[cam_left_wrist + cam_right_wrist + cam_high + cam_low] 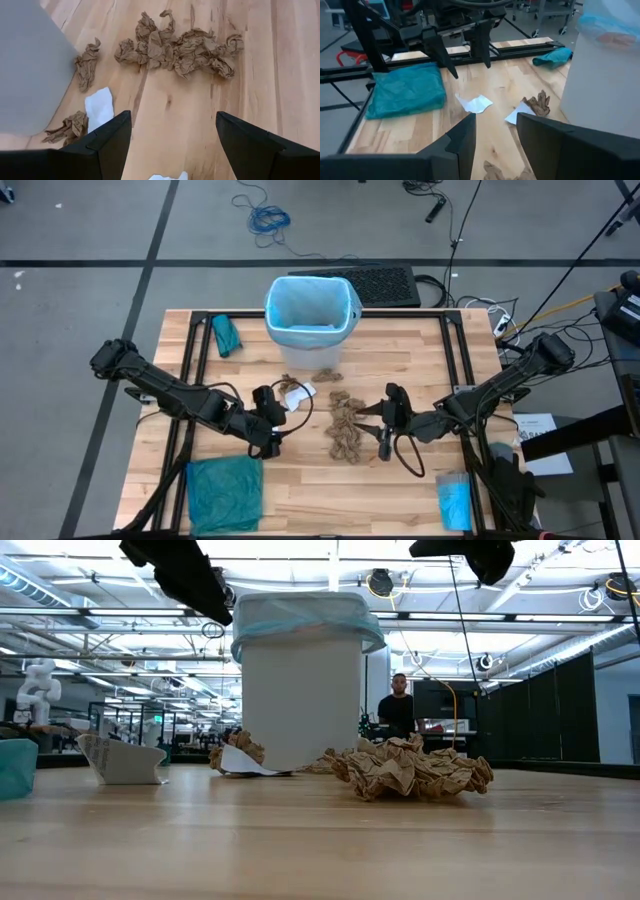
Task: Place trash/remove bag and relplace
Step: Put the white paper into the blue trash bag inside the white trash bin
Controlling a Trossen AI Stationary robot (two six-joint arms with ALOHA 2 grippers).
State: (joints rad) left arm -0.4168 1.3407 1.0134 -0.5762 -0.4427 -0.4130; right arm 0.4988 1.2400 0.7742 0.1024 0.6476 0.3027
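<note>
Crumpled brown paper scraps point(346, 428) lie on the tabletop point(400, 490) between our hands, before the lined bin point(311, 310). Left hand point(268, 442) gapes empty; right hand point(384, 442) part-open, empty. Light, springy paper: we pinch a protruding fold.

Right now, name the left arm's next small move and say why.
Probably draw the left pincer back and down toward the white paper scrap near it. Its jaws stand open and empty above bare wood, the scraps lie loose on the table, and the lined bin waits behind them. The right pincer hovers on the pile's other side.
</note>
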